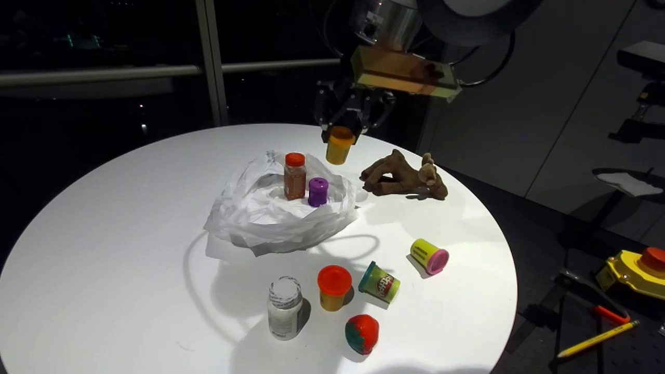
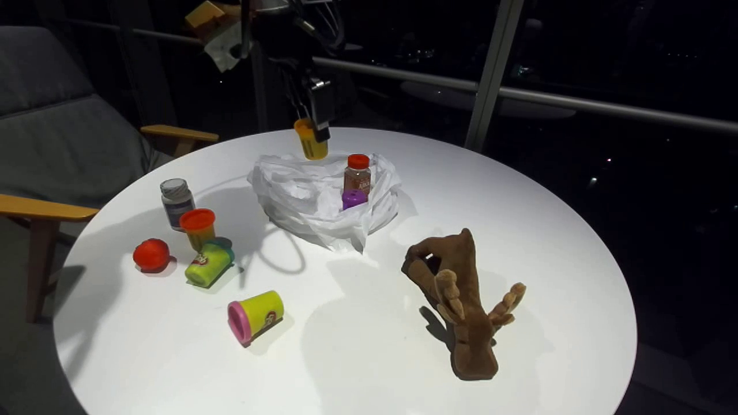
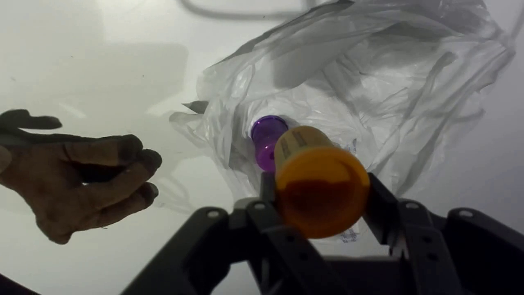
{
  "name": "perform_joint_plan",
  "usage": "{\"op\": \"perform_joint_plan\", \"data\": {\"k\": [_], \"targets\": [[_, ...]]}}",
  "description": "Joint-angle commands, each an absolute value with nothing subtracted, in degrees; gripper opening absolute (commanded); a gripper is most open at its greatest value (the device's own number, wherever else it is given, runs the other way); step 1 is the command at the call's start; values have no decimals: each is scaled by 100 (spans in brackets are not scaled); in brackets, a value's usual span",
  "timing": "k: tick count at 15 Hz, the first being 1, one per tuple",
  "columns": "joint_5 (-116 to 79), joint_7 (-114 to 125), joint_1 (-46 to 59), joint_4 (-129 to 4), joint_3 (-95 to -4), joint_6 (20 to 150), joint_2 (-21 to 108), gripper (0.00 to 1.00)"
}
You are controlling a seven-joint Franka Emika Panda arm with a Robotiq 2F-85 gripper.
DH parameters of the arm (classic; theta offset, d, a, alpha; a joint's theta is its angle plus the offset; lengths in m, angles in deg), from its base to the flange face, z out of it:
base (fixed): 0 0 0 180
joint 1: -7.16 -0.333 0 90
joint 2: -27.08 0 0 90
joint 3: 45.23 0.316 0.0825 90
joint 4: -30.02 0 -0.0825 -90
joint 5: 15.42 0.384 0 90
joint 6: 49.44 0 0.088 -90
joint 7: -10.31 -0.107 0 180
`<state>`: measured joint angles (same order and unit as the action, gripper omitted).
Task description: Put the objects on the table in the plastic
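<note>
Yellow tub (image 1: 338, 152) held by tool (image 1: 341, 136) | aloft near plastic bag (image 1: 283, 232) | broad tabletop (image 1: 130, 223) between bag and edge (image 1: 110, 169)

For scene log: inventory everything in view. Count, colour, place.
table: 1, white, centre
plastic bag: 1, white, on table
jar: 1, reddish, in bag
shaker: 1, purple, in bag
orange-lidded tub: 1, yellow, midair
red-lidded tub: 1, yellowish, upright on table
green-lidded tub: 1, yellow-green, lying on table
pink-lidded tub: 1, yellow, lying on table
bottle: 1, whitish, on table
strawberry: 1, red-green, on table
stuffed animal: 1, brown, on table
chair: 1, grey, beside table
pencil: 1, yellow, off table
stop button: 1, red, off table
rails: several, grey, behind table
arm: 1, silver-black, overhead
hand: 1, black, gripping orange-lidded tub
</note>
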<state>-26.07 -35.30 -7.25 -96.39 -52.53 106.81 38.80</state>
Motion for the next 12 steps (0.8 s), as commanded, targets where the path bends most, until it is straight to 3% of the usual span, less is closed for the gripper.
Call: {"op": "perform_joint_plan", "data": {"k": [1, 12], "targets": [[-2573, -3622, -578, -8965, -5068, 10607, 4627, 28], [-2213, -3507, -690, -8073, -5209, 10724, 6072, 28]]}}
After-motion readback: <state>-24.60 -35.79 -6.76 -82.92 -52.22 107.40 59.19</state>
